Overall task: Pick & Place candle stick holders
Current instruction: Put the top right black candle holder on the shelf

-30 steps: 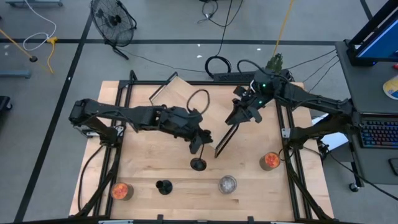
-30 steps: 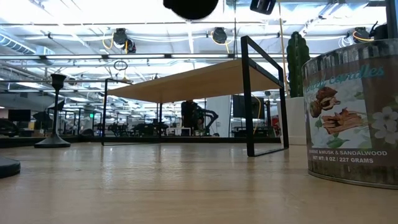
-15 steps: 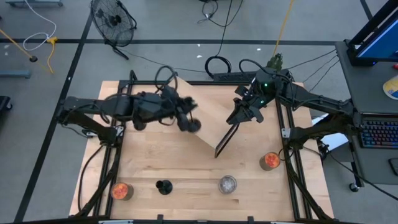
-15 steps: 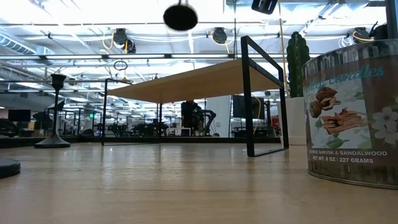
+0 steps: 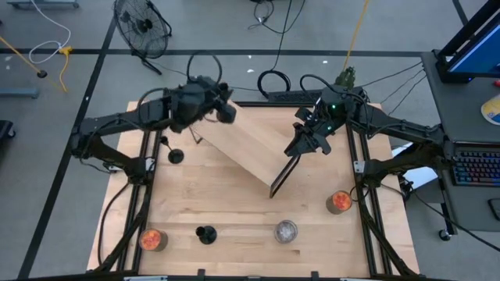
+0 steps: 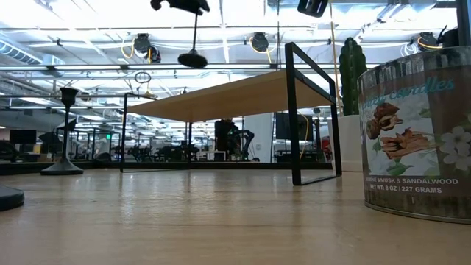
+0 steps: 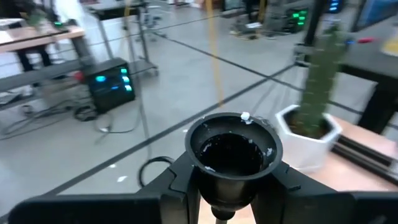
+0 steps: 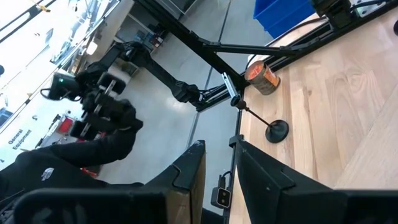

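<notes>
I am carrying one black candle stick holder [image 7: 234, 149] in the left gripper [image 5: 221, 109], so I judge this to be the transport step, with the placing still to do. The fingers [image 7: 180, 180] are closing on its stem just under the cup, and in the low view its round base is hanging free above the wooden shelf [image 5: 250, 144]. Next I will need to lower it gently until the base sits flat, then release. The left arm is stretching up over the shelf's far corner. The right gripper [image 5: 301, 146] is waiting at the shelf's other end, fingers slightly parted with nothing between them. Other holders are standing on the bench [image 5: 234, 211], well apart from both sets of fingers.
</notes>
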